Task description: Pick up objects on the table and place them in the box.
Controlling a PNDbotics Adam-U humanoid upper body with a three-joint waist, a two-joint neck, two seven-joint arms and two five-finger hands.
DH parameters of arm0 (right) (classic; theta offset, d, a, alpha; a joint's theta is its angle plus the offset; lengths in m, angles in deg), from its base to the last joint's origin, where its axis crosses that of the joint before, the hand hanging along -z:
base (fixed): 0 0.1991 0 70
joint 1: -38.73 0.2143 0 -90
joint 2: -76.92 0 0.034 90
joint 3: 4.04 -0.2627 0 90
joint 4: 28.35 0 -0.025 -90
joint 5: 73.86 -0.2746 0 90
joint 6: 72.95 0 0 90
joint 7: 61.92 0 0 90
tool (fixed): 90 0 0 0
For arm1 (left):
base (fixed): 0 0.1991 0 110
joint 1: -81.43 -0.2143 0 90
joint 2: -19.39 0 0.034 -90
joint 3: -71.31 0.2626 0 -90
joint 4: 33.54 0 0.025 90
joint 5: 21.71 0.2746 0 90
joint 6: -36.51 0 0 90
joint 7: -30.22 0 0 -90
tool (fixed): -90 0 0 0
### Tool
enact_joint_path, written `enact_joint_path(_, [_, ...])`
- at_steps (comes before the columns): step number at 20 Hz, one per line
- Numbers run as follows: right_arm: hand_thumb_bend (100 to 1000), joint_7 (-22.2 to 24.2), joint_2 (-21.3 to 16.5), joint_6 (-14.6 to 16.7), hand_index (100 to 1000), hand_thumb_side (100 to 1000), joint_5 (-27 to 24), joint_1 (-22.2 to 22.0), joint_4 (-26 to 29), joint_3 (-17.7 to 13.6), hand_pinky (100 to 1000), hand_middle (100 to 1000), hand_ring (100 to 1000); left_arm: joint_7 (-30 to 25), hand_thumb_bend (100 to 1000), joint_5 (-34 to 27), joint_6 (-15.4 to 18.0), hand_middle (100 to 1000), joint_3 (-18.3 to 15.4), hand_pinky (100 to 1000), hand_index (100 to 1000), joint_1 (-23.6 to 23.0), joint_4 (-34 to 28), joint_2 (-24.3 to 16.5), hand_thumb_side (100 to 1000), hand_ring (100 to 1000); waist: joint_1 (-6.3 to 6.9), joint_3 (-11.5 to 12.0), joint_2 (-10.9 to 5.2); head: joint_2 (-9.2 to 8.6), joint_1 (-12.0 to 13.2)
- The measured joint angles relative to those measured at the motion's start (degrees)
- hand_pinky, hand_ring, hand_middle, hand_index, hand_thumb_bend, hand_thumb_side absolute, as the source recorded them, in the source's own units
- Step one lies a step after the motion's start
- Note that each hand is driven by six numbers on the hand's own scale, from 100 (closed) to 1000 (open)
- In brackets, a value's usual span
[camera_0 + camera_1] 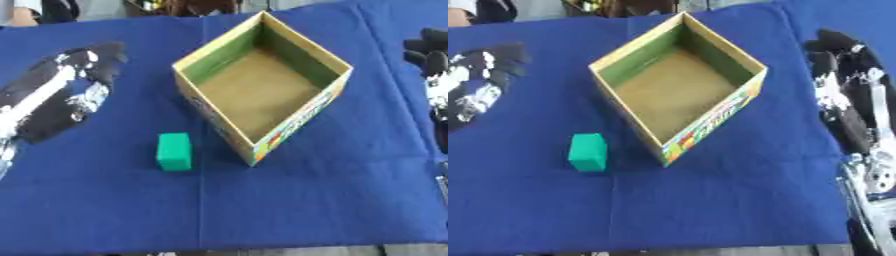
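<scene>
Two robot hands are showing at the sides of the scene, and neither is holding or touching any object.

Left eye view: the left hand (61,95) is lying over the blue cloth (306,200) at the left side, its fingers pointing toward the far right and extended, not curled round anything. It is sitting well apart from the green block (174,151), which is resting on the cloth to the near side of the hand and just left of the box (262,85). The block is lying outside the box, near its near-left wall but not touching it. The cardboard box is standing open-topped in the middle of the cloth, turned so that one corner is pointing toward the near edge; its brown floor is showing with no object on it. Only a dark part of the right hand is appearing at the right edge.

Right eye view: the right hand (846,90) is lying along the right side of the cloth, fingers reaching toward the far edge and held straight or relaxed, empty. It is staying clear of the box, with bare cloth between them. The left hand is showing partly at the left edge, blurred.
</scene>
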Motion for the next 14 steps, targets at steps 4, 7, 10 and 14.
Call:
enact_joint_path(4, [100, 0.15, 0.01, -0.08, 822, 581, -0.32, 0.49, 0.0, 0.12, 846, 675, 826, -3.47, 135, 0.31, -1.29, 868, 0.76, 749, 1000, 0.14, -1.9, -5.38, 1000, 827, -0.45, -0.78, 0.01, -0.22, 0.75])
enact_joint_path(7, [100, 0.32, 0.04, -0.08, 822, 582, -0.45, 0.54, 0.0, 0.3, 847, 675, 826, -6.07, 232, -0.79, -2.65, 884, 0.75, 770, 1000, 0.55, -3.49, -7.67, 1000, 844, -0.45, -1.25, 0.06, -0.43, 1.03])
enact_joint_path(10, [100, 0.44, 0.07, -0.17, 822, 583, -0.52, 0.59, 0.0, 0.32, 847, 675, 827, -8.59, 347, -1.39, -3.49, 893, 0.82, 783, 1000, 1.47, -4.01, -8.77, 996, 855, -0.47, -1.28, 0.08, -0.67, 1.07])
enact_joint_path(14, [100, 0.7, 0.27, -0.36, 821, 582, -0.52, 0.58, 0.0, 0.35, 848, 674, 827, -11.71, 518, -1.34, -4.05, 897, 1.15, 792, 1000, 2.54, -4.04, -9.5, 998, 864, -0.47, -1.27, 0.08, -0.97, 1.16])
